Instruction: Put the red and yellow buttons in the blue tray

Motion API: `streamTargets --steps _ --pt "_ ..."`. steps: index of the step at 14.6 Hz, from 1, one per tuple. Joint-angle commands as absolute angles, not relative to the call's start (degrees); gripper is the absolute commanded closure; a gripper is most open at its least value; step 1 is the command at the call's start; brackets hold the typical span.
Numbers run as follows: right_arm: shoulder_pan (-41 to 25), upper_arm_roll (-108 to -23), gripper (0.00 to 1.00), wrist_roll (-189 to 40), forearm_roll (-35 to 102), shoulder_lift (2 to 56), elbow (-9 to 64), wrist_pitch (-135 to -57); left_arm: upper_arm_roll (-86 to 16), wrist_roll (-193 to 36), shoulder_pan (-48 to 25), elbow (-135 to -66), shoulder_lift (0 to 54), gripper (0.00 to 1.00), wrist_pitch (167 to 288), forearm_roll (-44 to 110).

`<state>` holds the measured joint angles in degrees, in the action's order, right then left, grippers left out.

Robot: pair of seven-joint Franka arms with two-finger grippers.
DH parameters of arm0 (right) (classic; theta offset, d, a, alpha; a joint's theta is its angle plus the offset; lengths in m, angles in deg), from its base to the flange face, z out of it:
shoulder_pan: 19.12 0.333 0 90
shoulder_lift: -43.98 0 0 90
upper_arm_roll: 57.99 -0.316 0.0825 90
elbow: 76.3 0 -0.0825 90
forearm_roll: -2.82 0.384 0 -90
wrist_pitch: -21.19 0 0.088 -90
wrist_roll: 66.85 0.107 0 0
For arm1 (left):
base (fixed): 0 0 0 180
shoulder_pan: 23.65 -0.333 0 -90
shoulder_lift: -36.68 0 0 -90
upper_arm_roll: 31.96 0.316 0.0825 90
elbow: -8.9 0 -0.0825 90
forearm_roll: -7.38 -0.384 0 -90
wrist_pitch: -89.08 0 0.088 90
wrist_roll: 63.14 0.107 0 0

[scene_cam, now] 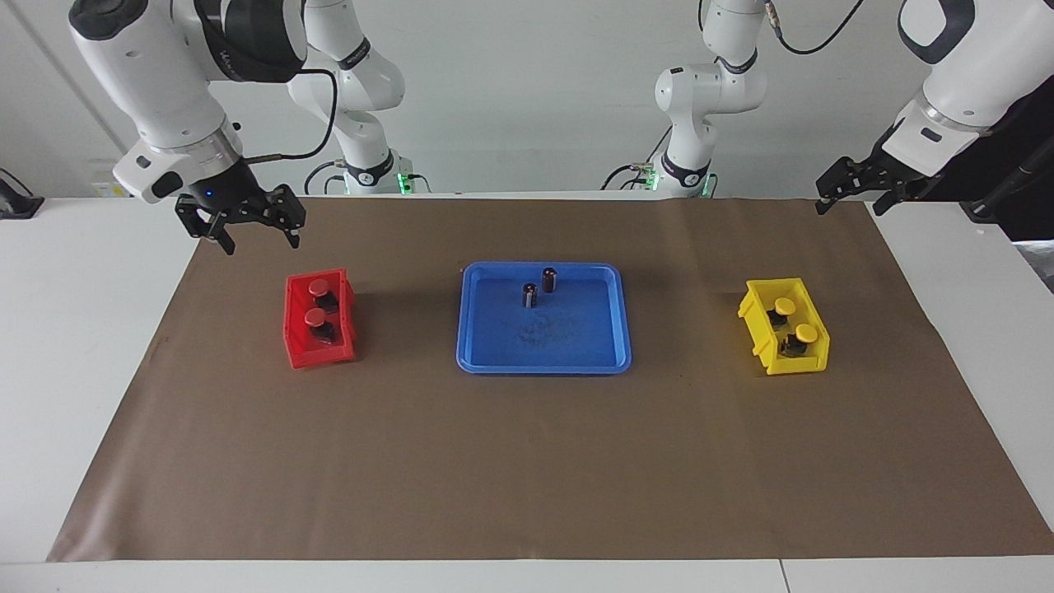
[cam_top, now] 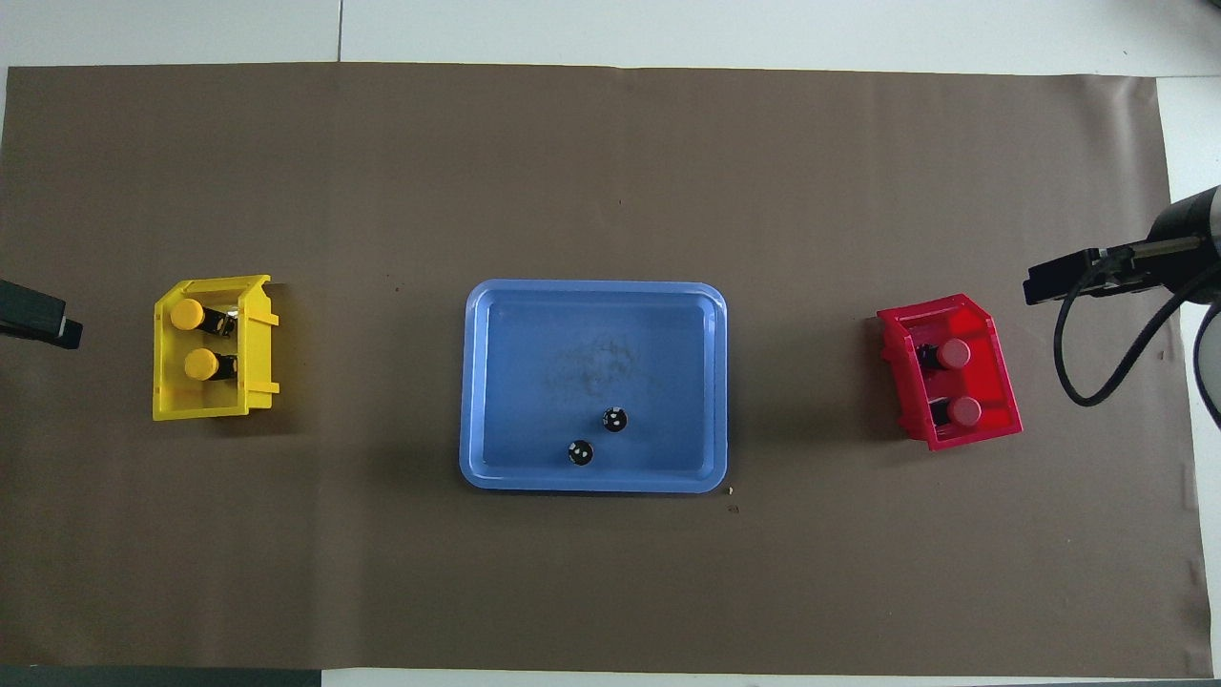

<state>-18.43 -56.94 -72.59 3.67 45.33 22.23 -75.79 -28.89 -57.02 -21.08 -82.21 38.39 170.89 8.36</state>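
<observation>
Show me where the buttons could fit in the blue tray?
The blue tray has bare floor across the half farther from the robots. Two dark cylinders crowd the part nearest the robots. Bare brown mat lies between the tray and the yellow bin, and toward the red bin.
</observation>
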Motion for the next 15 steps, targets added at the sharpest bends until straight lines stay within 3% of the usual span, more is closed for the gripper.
streamTargets --steps 1,7,15 --pt "-18.59 -57.11 0.01 -71.86 4.05 45.21 29.58 -83.89 -28.88 -56.46 -20.75 -83.82 39.84 0.00 171.25 7.64" --pt "-19.21 -57.02 0.25 -76.95 4.05 45.03 44.00 -100.41 -28.88 -56.46 -20.84 -84.35 40.02 0.00 171.25 7.64" --pt "-20.79 -57.02 0.37 -80.48 4.05 42.84 49.21 -107.56 -28.88 -56.20 -21.28 -88.12 41.86 0.00 173.53 7.64"
